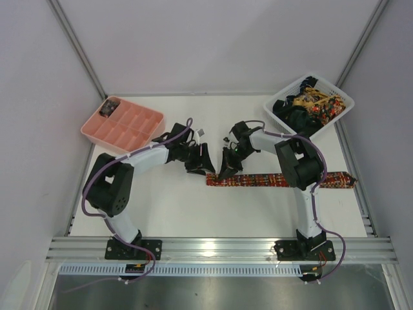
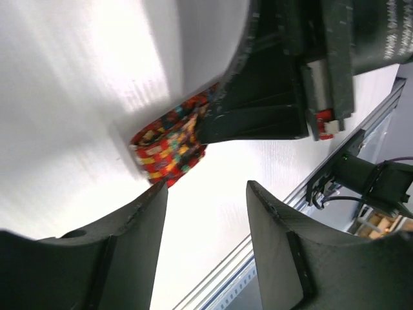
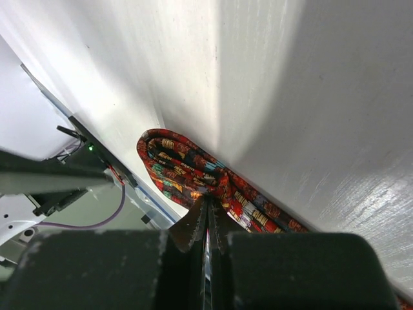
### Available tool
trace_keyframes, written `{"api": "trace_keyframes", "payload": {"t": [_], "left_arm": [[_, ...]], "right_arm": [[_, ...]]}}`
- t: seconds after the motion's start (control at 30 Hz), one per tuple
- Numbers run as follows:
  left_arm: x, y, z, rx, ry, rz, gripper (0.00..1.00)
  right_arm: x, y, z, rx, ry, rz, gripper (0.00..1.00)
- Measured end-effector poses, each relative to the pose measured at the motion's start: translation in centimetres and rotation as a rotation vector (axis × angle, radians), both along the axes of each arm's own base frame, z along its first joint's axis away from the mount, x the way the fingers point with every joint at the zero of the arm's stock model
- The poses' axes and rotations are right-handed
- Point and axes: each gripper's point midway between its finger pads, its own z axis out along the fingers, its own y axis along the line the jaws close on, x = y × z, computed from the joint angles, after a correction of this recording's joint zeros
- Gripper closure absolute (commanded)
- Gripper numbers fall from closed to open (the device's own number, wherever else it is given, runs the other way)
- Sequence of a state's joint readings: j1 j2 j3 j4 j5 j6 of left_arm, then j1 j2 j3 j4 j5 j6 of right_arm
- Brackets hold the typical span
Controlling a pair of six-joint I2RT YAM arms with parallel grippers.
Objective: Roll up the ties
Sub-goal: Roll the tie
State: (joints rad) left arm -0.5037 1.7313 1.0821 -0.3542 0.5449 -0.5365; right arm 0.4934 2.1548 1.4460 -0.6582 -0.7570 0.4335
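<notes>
A red patterned tie [image 1: 284, 179] lies stretched across the white table, its left end folded over near the two grippers. My right gripper [image 1: 226, 173] is shut on that folded end, pinching the fabric [image 3: 193, 174] between its fingertips [image 3: 208, 205]. My left gripper [image 1: 205, 163] is open and empty just left of the fold; the folded end [image 2: 169, 147] shows beyond its fingers [image 2: 145, 213]. The right gripper's body [image 2: 284, 84] fills the upper right of the left wrist view. More ties lie heaped in the white basket [image 1: 335, 90].
A pink compartment tray [image 1: 122, 123] stands at the back left with a small dark item in one corner cell. The white lattice basket stands at the back right. The table's metal front rail [image 1: 219, 248] runs along the near edge.
</notes>
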Motion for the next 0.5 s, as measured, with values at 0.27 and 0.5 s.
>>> {"api": "trace_keyframes", "payload": {"t": [0.27,0.5], "left_arm": [[-0.2,1.2,-2.2,-0.020,0.086,0.004,0.44],[-0.4,0.9,-4.0,-0.023,0.133,0.011,0.55]], "right_arm": [[-0.1,-0.3,-0.4,-0.004,-0.020,0.021,0.96],[-0.3,-0.5,-0.5,0.006,-0.021,0.020,0.96]]}}
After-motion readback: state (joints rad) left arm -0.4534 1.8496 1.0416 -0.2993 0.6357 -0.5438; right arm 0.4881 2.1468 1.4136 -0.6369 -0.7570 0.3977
